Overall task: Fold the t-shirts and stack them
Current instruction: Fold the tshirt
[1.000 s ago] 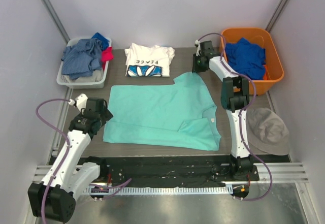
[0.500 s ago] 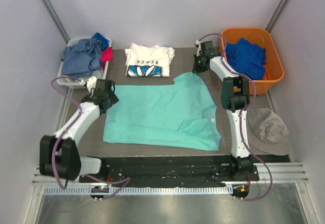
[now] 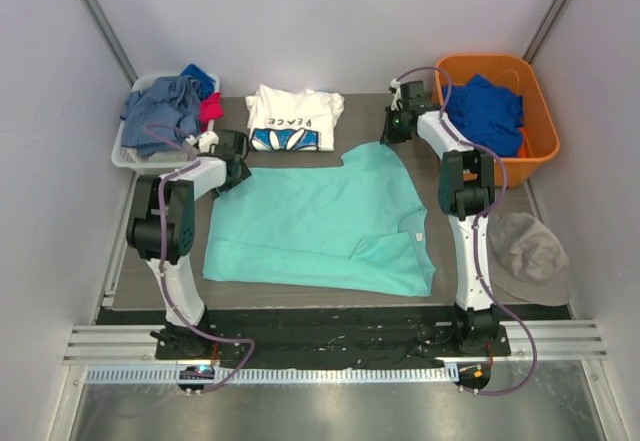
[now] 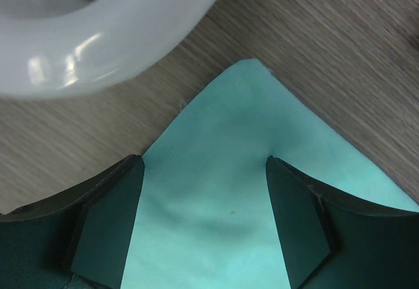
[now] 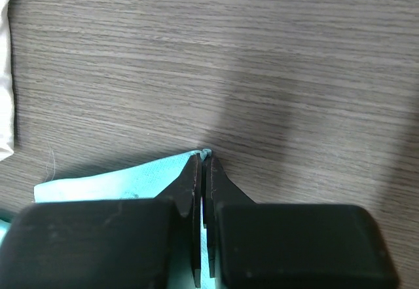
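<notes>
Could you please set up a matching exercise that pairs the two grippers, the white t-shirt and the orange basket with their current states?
Things:
1. left gripper
2. right gripper
3. white t-shirt
4. orange basket

States:
A. holds a royal blue garment
B. shut on a far corner of the teal t-shirt
C. lies folded beyond the teal t-shirt
D. open over the teal t-shirt's other far corner

Pairs: 1-D, 2-B, 3-C, 4-A

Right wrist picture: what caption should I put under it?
Right gripper shut on a corner of the mint-teal t-shirt on the wooden table.
</notes>
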